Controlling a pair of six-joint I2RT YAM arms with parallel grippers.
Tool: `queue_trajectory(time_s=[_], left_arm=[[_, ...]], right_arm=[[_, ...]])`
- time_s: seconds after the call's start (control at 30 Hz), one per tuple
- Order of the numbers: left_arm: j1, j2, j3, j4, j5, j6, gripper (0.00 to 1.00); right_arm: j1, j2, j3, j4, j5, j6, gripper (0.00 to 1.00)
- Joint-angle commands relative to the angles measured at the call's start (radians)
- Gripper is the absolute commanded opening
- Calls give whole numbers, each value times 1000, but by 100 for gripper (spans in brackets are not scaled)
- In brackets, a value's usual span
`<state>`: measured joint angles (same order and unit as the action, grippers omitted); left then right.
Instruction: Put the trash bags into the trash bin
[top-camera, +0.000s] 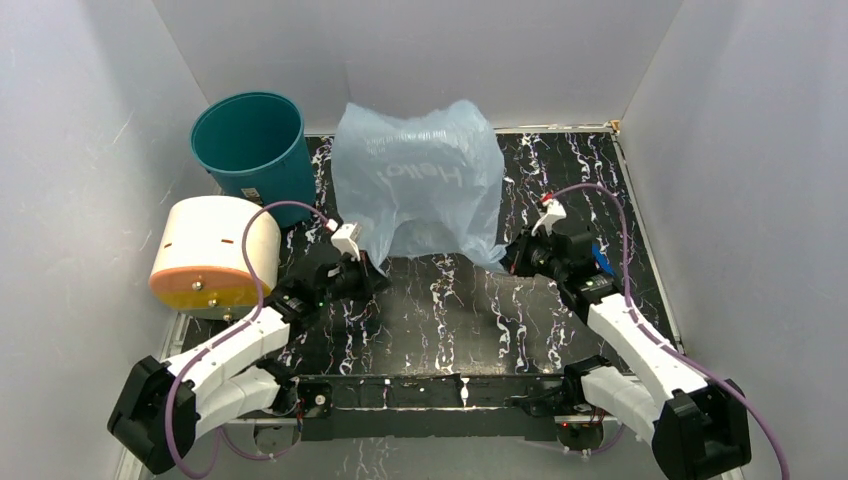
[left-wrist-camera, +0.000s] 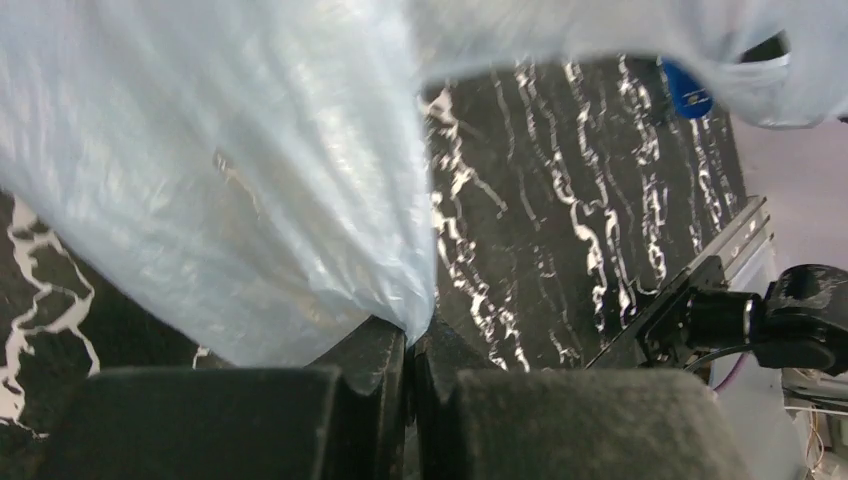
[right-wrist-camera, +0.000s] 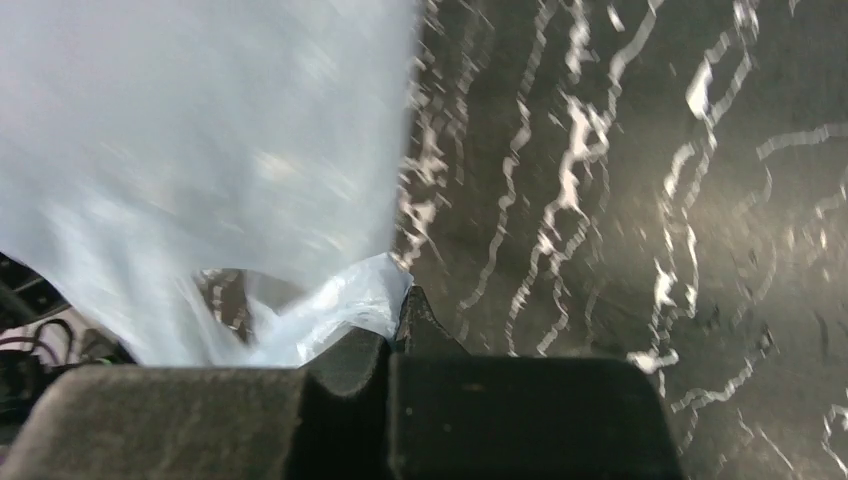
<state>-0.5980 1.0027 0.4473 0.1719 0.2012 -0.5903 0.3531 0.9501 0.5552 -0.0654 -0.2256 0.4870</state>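
Three grey walls (top-camera: 420, 50) enclose the black-marbled table (top-camera: 440, 320) and trash bin (top-camera: 255, 150).

You get soft overhead light; glare streaks the tabletop (top-camera: 440, 305); the trash bag (right-wrist-camera: 200, 150) blurs beyond the right end effector (right-wrist-camera: 400, 322).

Plain white walls (top-camera: 420, 50) box in a black tabletop (top-camera: 440, 300) veined with white — softly, evenly lit.

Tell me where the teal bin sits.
In the top view the teal trash bin stands at the far-left corner, behind the cream cylinder and left of the blue bag.
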Motion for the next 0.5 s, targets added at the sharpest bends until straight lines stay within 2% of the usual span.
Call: queue_trajectory(time_s=[0.0, 0.1, 0.17, 0.33, 0.47], left_arm=[[-6, -49, 174, 83, -40, 33, 0], [-6, 26, 305, -25, -2, 118, 0], [-6, 53, 341, -31, 37, 122, 0], [-6, 75, 281, 153, 116, -1, 0], [-6, 66, 224, 229, 115, -64, 0]], right_arm=[[-2, -73, 139, 208, -87, -1, 2], [-2, -30, 231, 173, -101, -28, 3], [-1, -14, 271, 142, -124, -36, 4], [-2, 12, 253, 111, -286, -98, 16], [-1, 78, 296, -73, -411, -190, 19]])
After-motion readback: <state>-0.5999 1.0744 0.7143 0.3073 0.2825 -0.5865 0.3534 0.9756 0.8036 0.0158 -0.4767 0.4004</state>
